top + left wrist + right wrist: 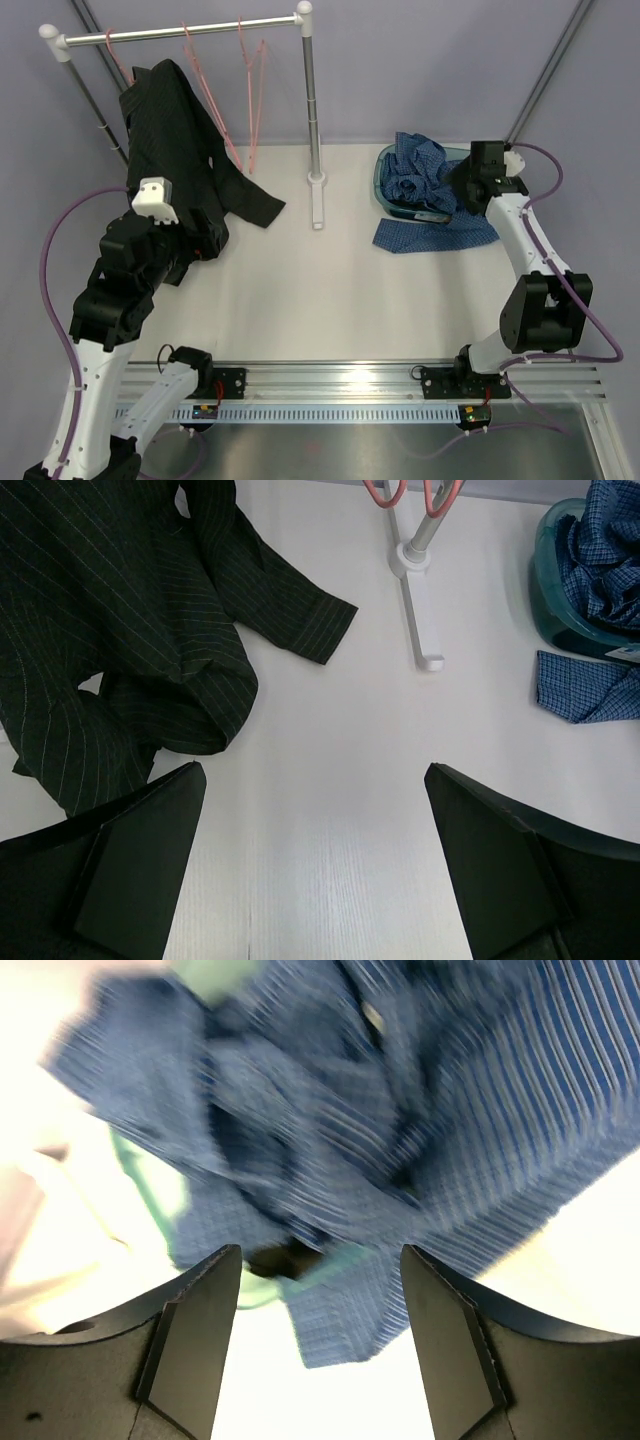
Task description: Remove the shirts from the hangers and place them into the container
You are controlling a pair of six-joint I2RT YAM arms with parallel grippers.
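– Top external: shirts where?
– 1 black shirt point(175, 150) hangs off the left hanger point(114, 50) on the rail point(190, 30), its tail on the table point(330, 300). 2 more hangers point(251, 120) carry no shirt. Blue shirt point(420, 175) is in the tub point(381, 175), part spilling over the rim onto the table.
– Left wrist, jaws?
– Left gripper point(315, 780) spread wide, nothing between, over the table; black shirt upper left.
– Right wrist?
– Blurry. Right gripper point(320, 1260) jaws apart, pinching nothing, blue shirt bunched just beyond.
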